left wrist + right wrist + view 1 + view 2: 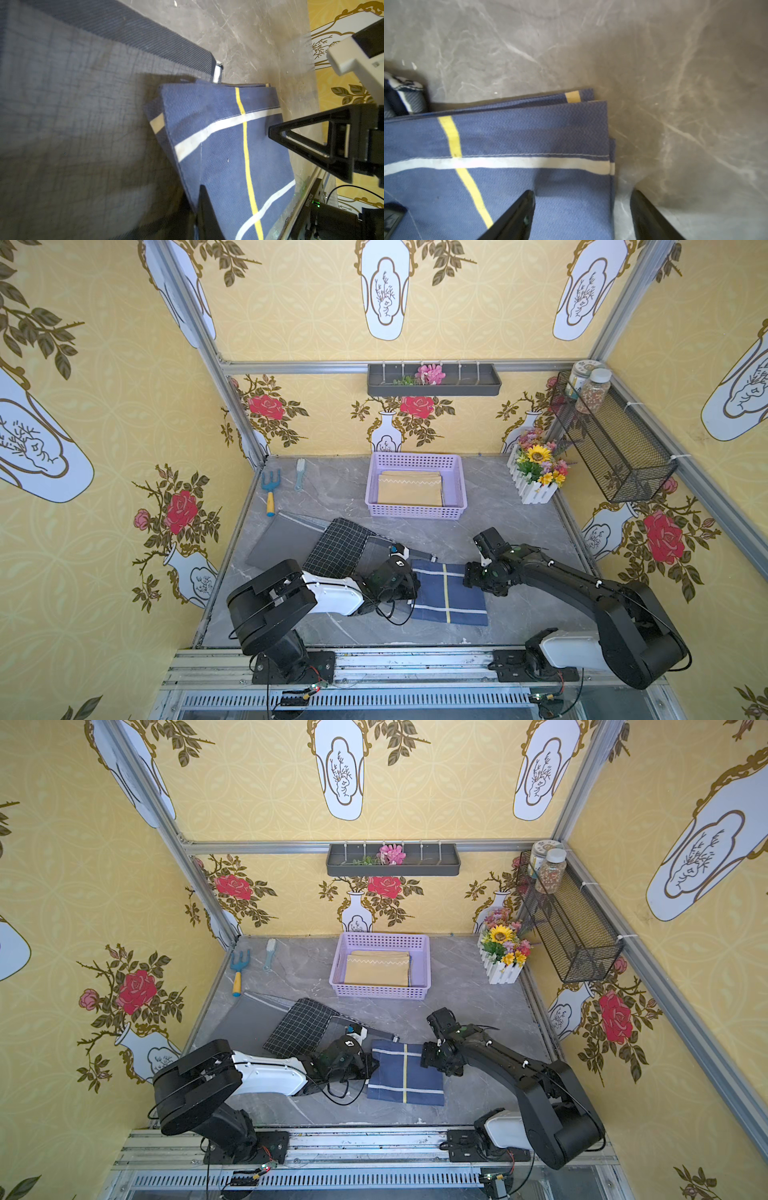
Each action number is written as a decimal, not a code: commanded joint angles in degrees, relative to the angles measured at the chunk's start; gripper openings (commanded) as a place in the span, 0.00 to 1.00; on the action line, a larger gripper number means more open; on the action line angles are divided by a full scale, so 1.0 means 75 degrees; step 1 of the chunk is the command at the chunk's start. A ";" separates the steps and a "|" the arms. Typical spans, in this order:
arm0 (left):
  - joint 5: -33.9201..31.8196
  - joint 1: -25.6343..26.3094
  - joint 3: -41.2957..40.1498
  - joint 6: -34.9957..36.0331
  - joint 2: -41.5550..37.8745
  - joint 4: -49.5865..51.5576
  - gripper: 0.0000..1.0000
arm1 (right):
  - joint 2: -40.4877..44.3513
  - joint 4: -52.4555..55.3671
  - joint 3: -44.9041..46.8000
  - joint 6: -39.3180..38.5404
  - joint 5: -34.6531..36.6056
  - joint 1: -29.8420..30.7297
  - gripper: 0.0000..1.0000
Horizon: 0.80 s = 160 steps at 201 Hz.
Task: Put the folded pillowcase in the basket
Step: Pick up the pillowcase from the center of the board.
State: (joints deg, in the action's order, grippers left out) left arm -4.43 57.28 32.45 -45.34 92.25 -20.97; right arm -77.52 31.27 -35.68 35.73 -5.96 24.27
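The folded pillowcase (pixel 451 593) (pixel 407 1073) is navy with white and yellow stripes and lies flat at the table's front centre. My left gripper (pixel 409 585) (pixel 198 199) is shut on its left edge, where the cloth (pixel 228 145) is pinched and slightly raised. My right gripper (pixel 471 576) (pixel 582 193) is open and straddles the right edge. One finger sits over the cloth (pixel 508 141) and the other over bare table. The lavender basket (pixel 415 512) (pixel 380 992) stands at the back centre with a folded yellow cloth (pixel 409 489) inside.
A black checked cloth (pixel 338 547) and grey cloths (pixel 286 539) lie left of the pillowcase, partly under my left arm. A blue rake (pixel 271 489) and brush (pixel 300 473) lie back left. A flower box (pixel 536 477) stands back right under a wire rack (pixel 611 439).
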 commanded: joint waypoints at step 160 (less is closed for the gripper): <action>-0.0312 -0.0007 -0.0106 0.0093 -0.0234 0.0074 0.00 | 0.0029 -0.0499 0.0308 0.0071 -0.0243 -0.0002 0.10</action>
State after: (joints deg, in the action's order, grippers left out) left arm -6.07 57.28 32.23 -45.19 91.02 -20.21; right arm -77.25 25.32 -34.17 35.77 -6.59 24.18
